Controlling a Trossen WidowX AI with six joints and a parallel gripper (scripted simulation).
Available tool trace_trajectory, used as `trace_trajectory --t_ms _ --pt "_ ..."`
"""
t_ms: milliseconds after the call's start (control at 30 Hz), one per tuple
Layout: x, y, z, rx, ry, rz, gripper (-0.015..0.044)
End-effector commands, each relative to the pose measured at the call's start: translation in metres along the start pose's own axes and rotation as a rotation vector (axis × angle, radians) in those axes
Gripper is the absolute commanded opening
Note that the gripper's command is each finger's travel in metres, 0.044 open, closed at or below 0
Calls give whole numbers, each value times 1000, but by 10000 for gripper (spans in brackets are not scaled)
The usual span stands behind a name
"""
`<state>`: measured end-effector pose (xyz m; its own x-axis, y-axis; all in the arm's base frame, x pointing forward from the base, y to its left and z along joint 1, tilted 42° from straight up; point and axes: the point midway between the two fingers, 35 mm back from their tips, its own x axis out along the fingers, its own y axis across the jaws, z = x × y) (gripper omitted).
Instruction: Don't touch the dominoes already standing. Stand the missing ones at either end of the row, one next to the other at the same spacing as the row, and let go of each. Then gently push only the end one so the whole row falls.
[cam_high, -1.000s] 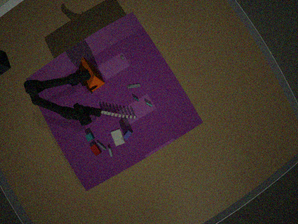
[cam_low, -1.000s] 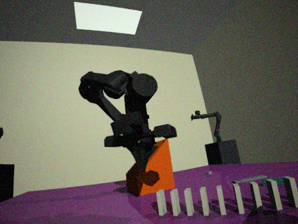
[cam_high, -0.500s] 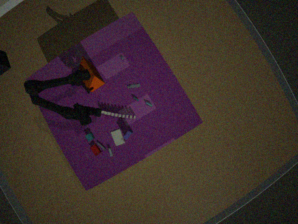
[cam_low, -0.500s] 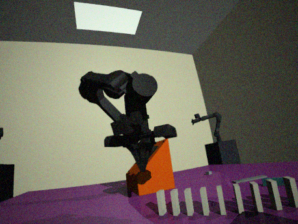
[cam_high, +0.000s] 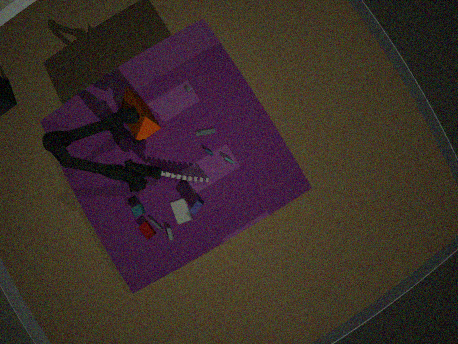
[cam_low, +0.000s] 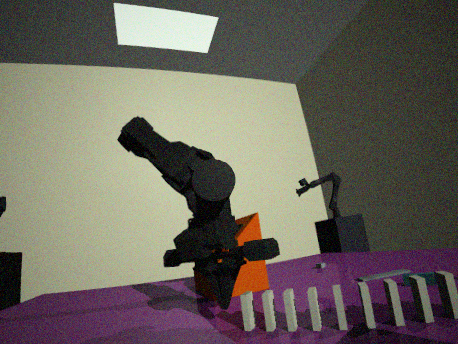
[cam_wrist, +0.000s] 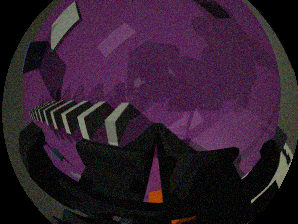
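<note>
A: Where's the gripper (cam_high: 157, 174) (cam_low: 225, 305) (cam_wrist: 157, 127)?

B: Low beside the arm-side end domino (cam_high: 164, 174) (cam_low: 247, 311) (cam_wrist: 116, 124), its fingers narrow, with 0 things between them. I can't tell whether the tips touch it.

A: And the row (cam_high: 185, 178) (cam_low: 314, 308) (cam_wrist: 62, 116)?

B: Upright; the exterior view shows 9, cut off at the right. I see no wide gap, so I'd judge the standing work done and the push next.

A: What could spoil it?

B: 3 things. A crooked push could twist domino 1 past domino 2, and the fall would stop there. Too much travel, and the fingers themselves hit domino 2. Too low a touch could slide the foot along instead of tipping it.

A: Cause?

B: Poor lining up, mostly. The wrist view has the row off to one side of the tips, so I'd want it squared before pushing.

A: Room?

B: Most is on the side away from the row. The orange base (cam_high: 146, 129) (cam_low: 255, 270) stands back from the dominoes. The white block (cam_high: 181, 211) (cam_wrist: 65, 25) and blue block (cam_high: 197, 207) lie off the row's other flank, so keep any swing away from them. The red block (cam_high: 146, 229) is farther off.

A: Mat (cam_high: 270, 160) edges?

B: The far edge is well beyond the row's last domino. A short, straight push needn't go near it.
</note>
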<state>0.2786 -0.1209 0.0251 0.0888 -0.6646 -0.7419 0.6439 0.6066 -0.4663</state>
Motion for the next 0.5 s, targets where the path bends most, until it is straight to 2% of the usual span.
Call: trace_trajectory --t_ms 0,467 --pt "10 0 -1 -7 -7 6 0" --pt "10 20 1 -7 -6 8 0"
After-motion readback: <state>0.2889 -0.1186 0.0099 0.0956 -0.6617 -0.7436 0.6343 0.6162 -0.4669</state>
